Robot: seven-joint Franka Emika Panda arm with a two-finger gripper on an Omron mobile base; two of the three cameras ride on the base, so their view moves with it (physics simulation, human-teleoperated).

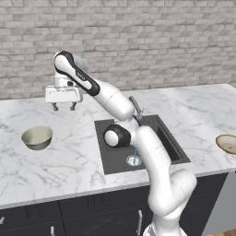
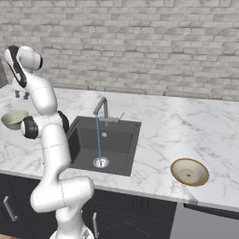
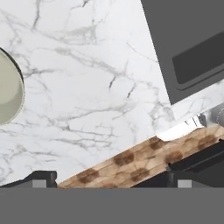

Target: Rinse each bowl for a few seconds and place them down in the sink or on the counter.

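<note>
My fingers (image 1: 64,107) are hanging apart and empty above the white marble table (image 1: 64,156), pointing down over its back part, to the left of the sink (image 1: 115,156) as the left base view shows it. Nothing is sitting between them. From the camera on my hand, the two dark tips (image 3: 41,178) are standing wide at the bottom, with a mottled brown strip and veined marble (image 3: 96,78) lying beyond them.

The deep greenish-cream bowl (image 1: 37,137) is sitting upright on the table, left of the sink and nearer the front edge than my fingers are; it is apart from them, not touched. In the right base view the same bowl (image 2: 14,119) is peeking out from behind my arm at the far left. In the hand view only its rounded rim (image 3: 9,94) is showing, at the left edge.

The shallower tan bowl (image 2: 189,172) is resting upright on the table on the other side of the sink, well apart from the basin and close to the front edge, with its mottled brownish inside facing up. In the left base view it (image 1: 227,144) is being cut by the right edge.

The dark grey sink (image 2: 109,144) is lying recessed in the table, holding no bowl. A thin blue stream of water (image 2: 98,140) is running from the silver faucet (image 2: 103,109) straight down to the round drain (image 2: 101,162).
</note>
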